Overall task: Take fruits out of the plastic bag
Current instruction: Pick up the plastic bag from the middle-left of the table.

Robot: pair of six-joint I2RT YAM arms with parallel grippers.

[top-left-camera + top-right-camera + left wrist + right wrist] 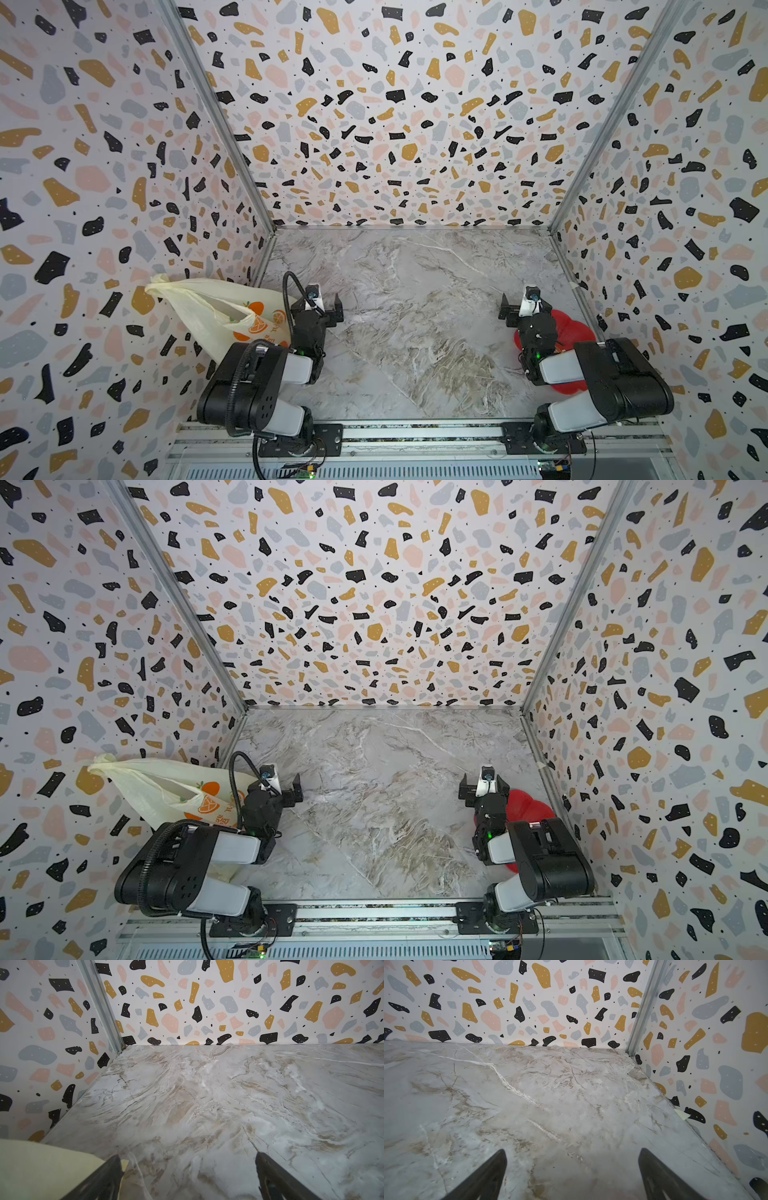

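Observation:
The pale yellow plastic bag (208,309) (158,785) with orange prints leans against the left wall, beside and behind my left arm, its knotted top pointing up the wall. No fruits show; the bag hides whatever it holds. My left gripper (318,303) (276,785) hovers open just right of the bag, nothing between its fingers. In the left wrist view the bag (41,1167) lies against the outer side of one finger of the open left gripper (188,1155). My right gripper (527,305) (485,785) (572,1150) is open over bare marble.
A red flower-shaped plate (575,328) (530,806) lies under my right arm by the right wall. Terrazzo-patterned walls close in three sides of the marble table (415,311). A metal rail (415,432) carries both arm bases along the front edge.

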